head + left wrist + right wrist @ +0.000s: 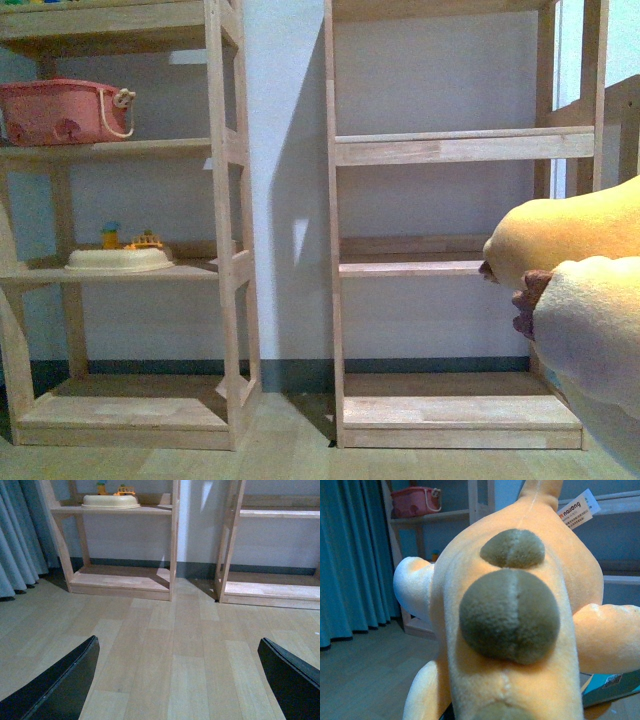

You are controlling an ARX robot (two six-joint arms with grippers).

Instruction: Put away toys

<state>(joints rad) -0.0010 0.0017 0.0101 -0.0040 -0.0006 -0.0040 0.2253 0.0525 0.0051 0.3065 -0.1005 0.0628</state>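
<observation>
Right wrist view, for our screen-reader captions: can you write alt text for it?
An orange-yellow plush toy fills most of the frame, seen close up along its back with round olive bumps and a white hang tag near its far end. Behind it are a teal curtain and a wooden shelf unit holding a pink basket.

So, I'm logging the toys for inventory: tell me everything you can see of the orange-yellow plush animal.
The plush animal is soft, fuzzy orange-yellow fabric with a rounded body, stubby limbs and paler patches. Olive bumps run along a stitched back seam; a white hang tag sticks out near one end. It is up off the floor, in front of the right-hand shelf unit; what holds it is hidden.
</observation>
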